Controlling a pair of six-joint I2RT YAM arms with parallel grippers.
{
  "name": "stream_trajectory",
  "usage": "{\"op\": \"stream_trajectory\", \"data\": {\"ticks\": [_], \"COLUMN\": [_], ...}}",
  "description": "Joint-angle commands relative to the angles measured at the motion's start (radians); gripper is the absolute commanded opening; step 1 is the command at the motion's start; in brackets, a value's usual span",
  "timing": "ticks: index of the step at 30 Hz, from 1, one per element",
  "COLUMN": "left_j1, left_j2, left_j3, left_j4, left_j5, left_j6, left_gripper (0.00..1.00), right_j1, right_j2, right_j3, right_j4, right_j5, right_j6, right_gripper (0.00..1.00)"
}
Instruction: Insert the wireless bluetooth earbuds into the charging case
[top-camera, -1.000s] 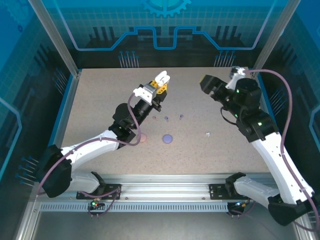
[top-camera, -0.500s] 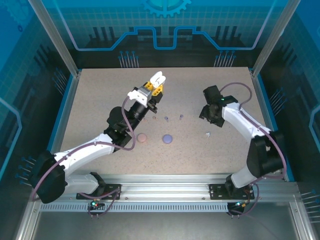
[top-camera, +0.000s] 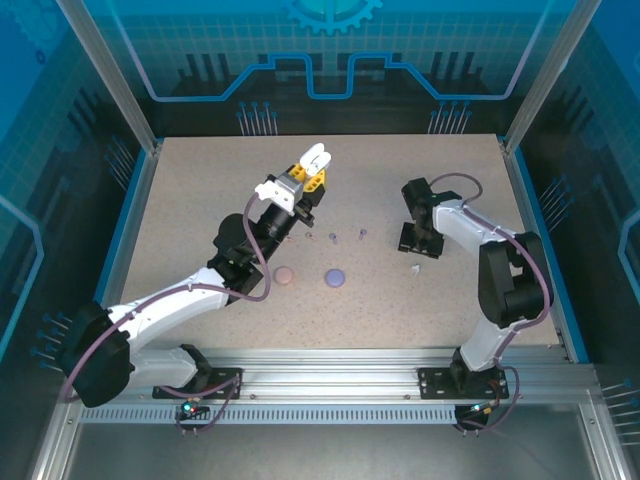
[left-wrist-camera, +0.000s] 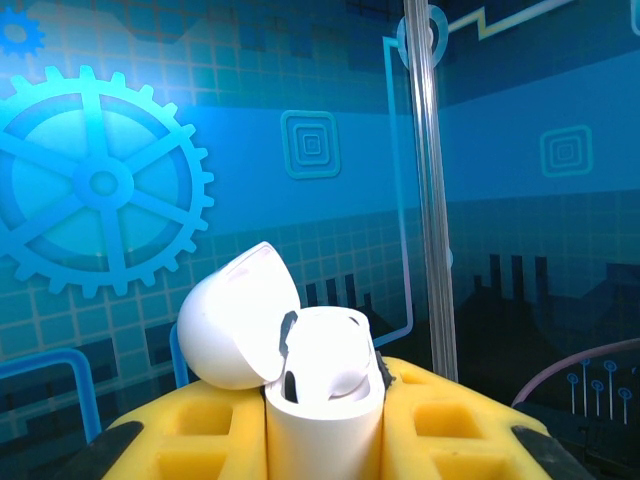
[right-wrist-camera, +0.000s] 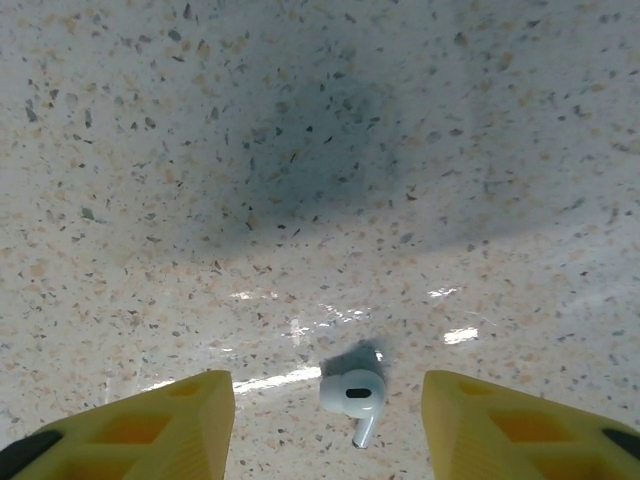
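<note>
1. On the table (right-wrist-camera: 200, 150), toward the right side, a white bud (right-wrist-camera: 352, 395) lies flat. Its little stem points toward the front of the table.
2. That gripper hangs low over the bud with its jaws partly wide. One yellow finger sits on each side, and neither touches the bud.
3. Up in the air, the left gripper (left-wrist-camera: 320, 440) is squeezed narrow on the white case (left-wrist-camera: 322, 390). The lid (left-wrist-camera: 240, 315) is flipped open.
4. The bud is tiny and smooth. If the fingers (right-wrist-camera: 150, 415) pinch it off to one side, it could pop out or skid away.
5. If the gripper drops too low, the fingers could scrape the table and push the bud along.
6. If the bud is picked up crooked, it may not slide into its hole in the case.
7. The right fingertips are cut off at the bottom of the wrist view, so I cannot tell how close they are to the table.
8. The inside of the case is bright, but I can tell that a bud is already in there.
9. From the top, the white bud (top-camera: 416, 268) is only a speck, and the purple bits (top-camera: 332, 237) are too small to make out well.
</note>
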Motion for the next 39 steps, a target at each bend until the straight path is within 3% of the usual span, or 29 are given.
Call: {"op": "stream_trajectory", "data": {"ticks": [1, 12, 39], "left_j1": [-0.005, -0.004, -0.004], "left_j2": [-0.005, 0.001, 0.004], "left_j3": [0.005, 0.009, 0.012], "left_j4": [0.050, 0.049, 0.044], "left_j5": [-0.007, -0.005, 0.002], "left_j6": [0.009, 0.006, 0.007], "left_gripper": [0.00, 0.00, 0.00], "right_j1": [-0.010, -0.008, -0.035], "right_j2": [0.034, 0.044, 0.072], "right_j3": [-0.021, -0.094, -0.098], "right_j4": [0.001, 0.031, 0.044], "right_j5": [-0.036, -0.029, 0.005], "right_j6": [-0.035, -0.006, -0.036], "right_gripper": [0.52, 0.51, 0.34]}}
